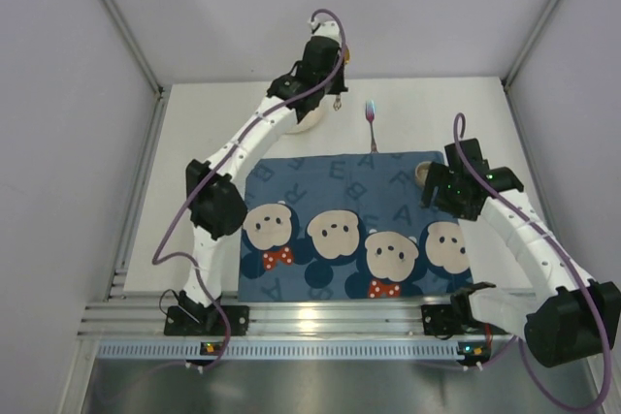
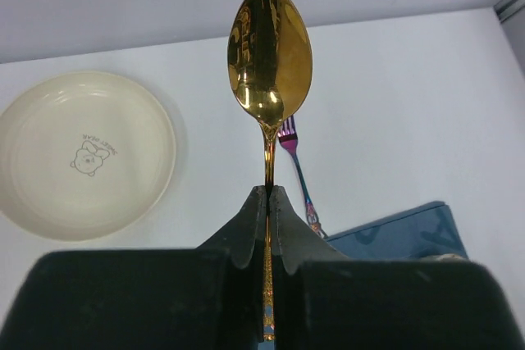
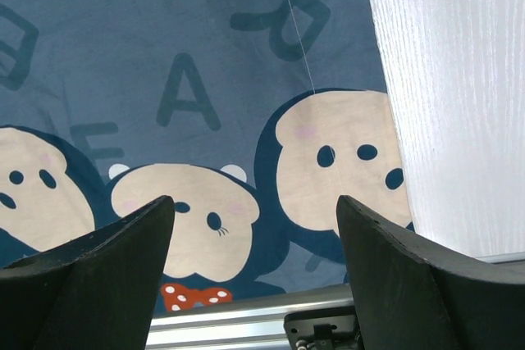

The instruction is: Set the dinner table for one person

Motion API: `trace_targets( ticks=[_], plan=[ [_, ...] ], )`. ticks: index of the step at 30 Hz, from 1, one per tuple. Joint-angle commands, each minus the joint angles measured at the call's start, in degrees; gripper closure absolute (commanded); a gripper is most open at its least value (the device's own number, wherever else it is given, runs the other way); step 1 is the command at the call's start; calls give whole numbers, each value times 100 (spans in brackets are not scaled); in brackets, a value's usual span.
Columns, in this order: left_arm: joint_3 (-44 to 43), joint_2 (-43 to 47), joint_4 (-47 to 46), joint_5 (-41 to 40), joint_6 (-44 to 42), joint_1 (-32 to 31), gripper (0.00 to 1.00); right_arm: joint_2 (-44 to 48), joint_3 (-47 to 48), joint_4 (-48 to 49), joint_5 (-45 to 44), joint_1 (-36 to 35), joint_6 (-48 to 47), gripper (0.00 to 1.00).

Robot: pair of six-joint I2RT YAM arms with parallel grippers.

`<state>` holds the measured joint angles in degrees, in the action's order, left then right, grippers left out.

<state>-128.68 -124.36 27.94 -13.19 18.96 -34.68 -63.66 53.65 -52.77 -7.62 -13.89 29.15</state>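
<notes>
From my remote seat I saw the counter (image 1: 194,133), a broad, plain white matte top, wider than it is deep, filling the floor of a cell boxed in by pale grey wall panels and slim metal corner posts. A ribbed aluminium rail (image 1: 320,322) ran along its 6 o'clock edge, where both arm bases were bolted. Up close in the right wrist view, the white surface showed a faint woodgrain texture. A navy placemat (image 1: 330,181) printed with cartoon mouse faces and letters lay on the counter's middle and reached down toward 6 o'clock. Bare white showed at 9, 12 and 3 o'clock of it. At 12 o'clock of the placemat lay a fork (image 1: 370,123) with an iridescent purple head, its tines pointing away from the arms. At about 11 o'clock sat a cream plate (image 2: 82,153) with a small bear drawing, largely hidden under the left arm in the top view. The left end effector (image 2: 268,202) was pinched shut on the handle of a gold spoon (image 2: 269,55), with the bowl pointing outward above the counter's far side. The right end effector (image 3: 254,202) hung with its jaws wide and nothing between them, over the placemat's 3 o'clock edge.
</notes>
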Motion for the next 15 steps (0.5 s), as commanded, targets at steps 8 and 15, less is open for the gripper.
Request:
trace_targets(
  ticks=[8, 15],
  plan=[
    [3732, 2178, -351, -316, 2452, -987, 100, 11, 962, -127, -196, -52, 179, 0],
    [4387, 2021, -334, 263, 3999, -1674, 100, 327, 1359, -383, -153, -35, 337, 0]
  ],
)
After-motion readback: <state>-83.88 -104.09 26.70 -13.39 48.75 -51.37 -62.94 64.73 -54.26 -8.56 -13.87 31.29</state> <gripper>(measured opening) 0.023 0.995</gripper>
